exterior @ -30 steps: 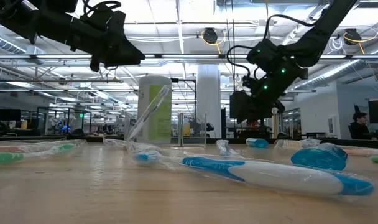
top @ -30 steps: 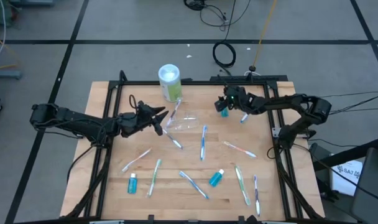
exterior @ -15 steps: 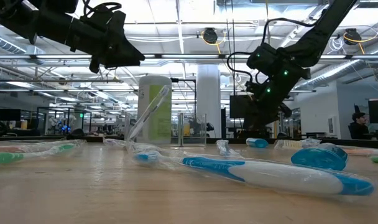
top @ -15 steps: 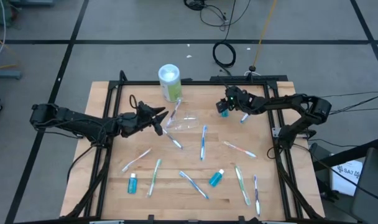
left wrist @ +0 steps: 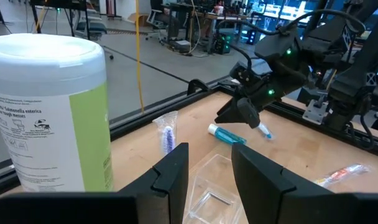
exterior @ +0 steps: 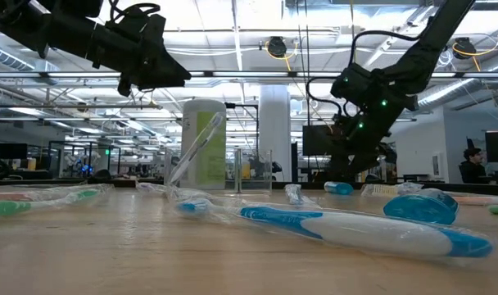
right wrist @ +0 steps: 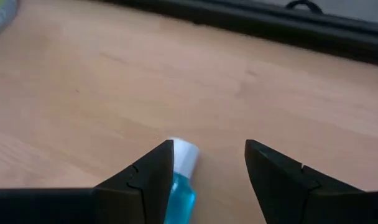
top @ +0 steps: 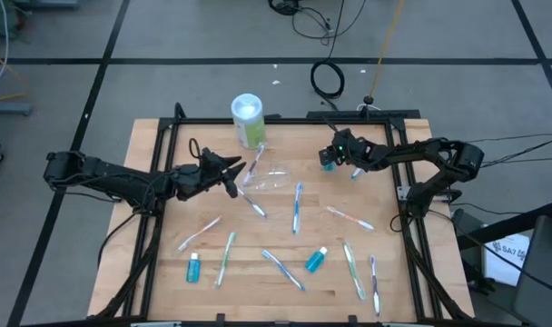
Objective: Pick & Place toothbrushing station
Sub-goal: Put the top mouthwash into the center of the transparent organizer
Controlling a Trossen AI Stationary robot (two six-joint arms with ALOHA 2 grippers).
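My right gripper hangs open at the far right of the table, slanting down over a small teal tube with a white cap. The tube lies flat on the wood between the fingers, close to one of them, and the low view shows the gripper still above it. My left gripper waits open at mid-left, raised to the left of the clear plastic container and holding nothing. Several toothbrushes lie scattered on the table, among them a blue one. Two more teal tubes lie near the front.
A tall green-and-white canister stands at the far middle with a wrapped toothbrush beside it. A black frame rims the table. Another toothbrush lies just beside my right arm.
My right gripper has sunk toward the teal tube, shifted a little toward the table's right edge and rolled about its own axis. It has stayed open.
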